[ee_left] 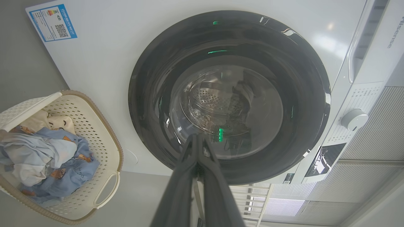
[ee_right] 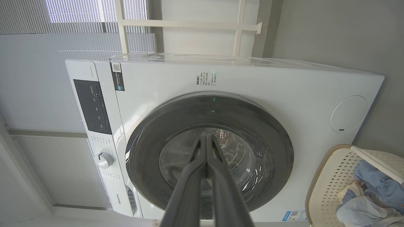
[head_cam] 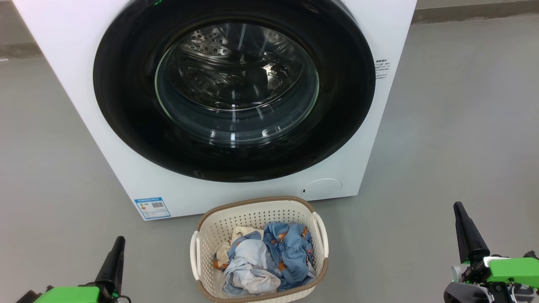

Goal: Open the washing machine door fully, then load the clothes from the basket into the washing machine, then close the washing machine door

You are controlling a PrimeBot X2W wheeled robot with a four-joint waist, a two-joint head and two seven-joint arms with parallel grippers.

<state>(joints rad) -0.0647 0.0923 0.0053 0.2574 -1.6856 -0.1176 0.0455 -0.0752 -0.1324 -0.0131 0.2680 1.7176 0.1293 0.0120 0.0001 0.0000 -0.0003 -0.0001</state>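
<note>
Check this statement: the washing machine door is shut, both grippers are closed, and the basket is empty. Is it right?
No: the basket holds the clothes, as the head view shows. The washing machine door is shut; left gripper and right gripper are closed.

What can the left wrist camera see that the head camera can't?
Left wrist camera alone, of the two: the white knob and dark control panel. Head camera alone: the right gripper, shut. Both: the closed door, the basket of clothes, the blue sticker and the shut left gripper.
</note>
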